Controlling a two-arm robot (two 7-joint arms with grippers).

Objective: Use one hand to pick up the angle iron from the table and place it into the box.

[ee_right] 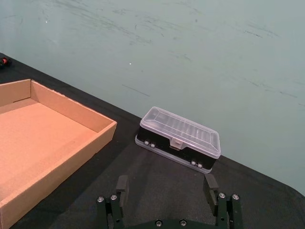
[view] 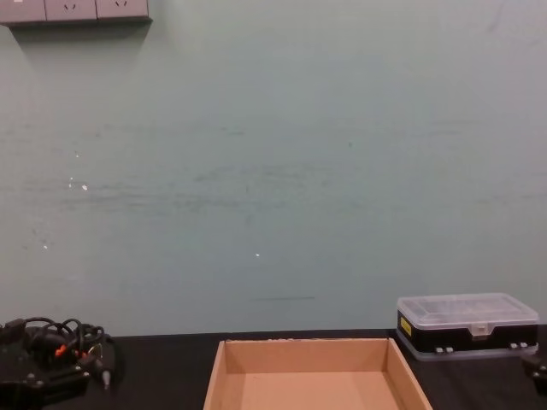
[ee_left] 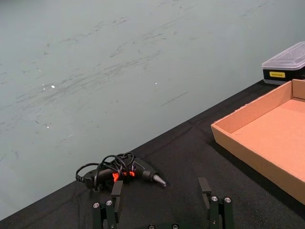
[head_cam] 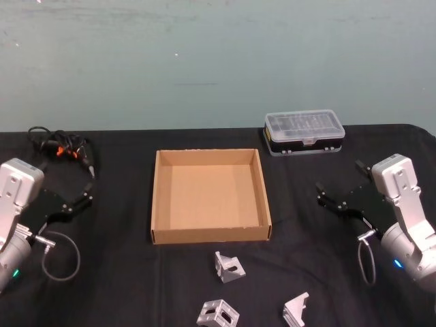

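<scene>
Black table [head_cam: 122, 286], silvery, perhaps slotted angle irons [head_cam: 229, 266] near box [head_cam: 211, 235]; left hand [head_cam: 88, 193], right hand [head_cam: 320, 193] spread, empty.

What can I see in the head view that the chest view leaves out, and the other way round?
Head view: three angle irons on the table in front of the box, with the open left gripper and right gripper at its sides. Chest view: wall sockets high on the wall. Both: the box, the clear-lidded case beyond its far right corner, and the cabled device at the far left.
</scene>
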